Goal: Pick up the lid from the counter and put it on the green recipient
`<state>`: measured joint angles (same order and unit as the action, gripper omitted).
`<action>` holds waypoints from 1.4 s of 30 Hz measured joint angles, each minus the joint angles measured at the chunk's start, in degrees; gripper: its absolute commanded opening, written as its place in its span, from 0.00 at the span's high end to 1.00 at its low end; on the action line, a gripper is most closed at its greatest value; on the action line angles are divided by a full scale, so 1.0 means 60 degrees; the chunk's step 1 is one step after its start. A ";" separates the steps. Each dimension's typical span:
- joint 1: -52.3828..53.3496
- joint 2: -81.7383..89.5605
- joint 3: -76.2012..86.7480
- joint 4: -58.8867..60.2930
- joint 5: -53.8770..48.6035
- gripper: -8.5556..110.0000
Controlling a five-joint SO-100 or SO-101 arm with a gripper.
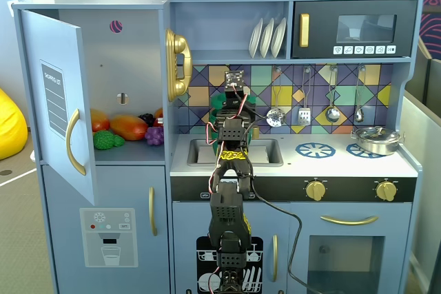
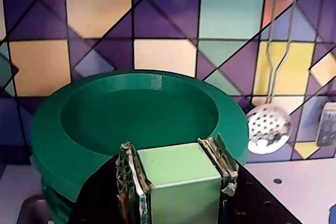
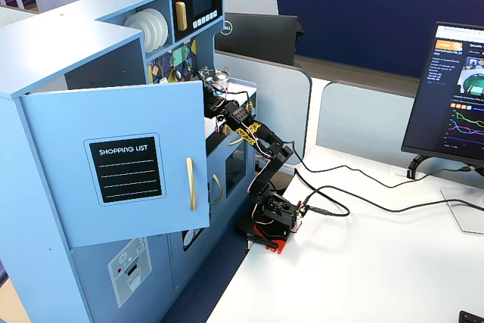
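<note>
While the wrist view is filled by the green lid (image 2: 139,119), its light green square knob (image 2: 178,174) sits clamped between the two cardboard-padded fingers (image 2: 128,174) of the gripper (image 2: 177,177), which is closed on that knob from both sides. The lid is a flat disc with a raised rim, seen tilted slightly toward the camera, and below its left edge a darker green band shows: the rim of the green recipient (image 2: 52,203). Whether the lid rests on that rim or hangs just above it cannot be told.

In a fixed view from the front, the arm (image 1: 231,170) rises from the edge of a white table in front of the toy kitchen and reaches over the sink (image 1: 265,151), largely hiding the pot, of which only green patches (image 1: 219,105) show beside the wrist. Behind the lid runs the tiled backsplash (image 2: 163,56), close to the lid's far edge. A perforated silver skimmer (image 2: 269,128) hangs on that wall to the right in the wrist view, apart from the lid's rim. Further right on the counter lie two blue spoked burners, one bare (image 1: 315,149) and one under a silver metal pot (image 1: 375,140), well clear of the arm. Above, white plates (image 1: 267,38) stand in a shelf. The fridge door (image 1: 58,105) hangs open at the left.
</note>
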<state>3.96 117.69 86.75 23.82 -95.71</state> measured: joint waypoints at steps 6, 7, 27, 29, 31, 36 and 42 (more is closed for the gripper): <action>-0.0044 -0.0205 0.0000 0.0015 -0.0088 0.93; -0.0059 -0.0205 0.0000 0.0015 -0.0088 0.93; -0.0088 0.0015 0.0586 0.0103 -0.0146 0.93; -0.0088 0.0146 0.0732 0.0103 -0.0146 0.93; -0.0088 0.0234 0.0835 0.0088 -0.0146 0.93; -0.0088 0.0278 0.0894 0.0088 -0.0146 0.93; -0.0088 0.0278 0.0894 0.0088 -0.0146 0.93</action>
<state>3.43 119.36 92.11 24.35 -96.59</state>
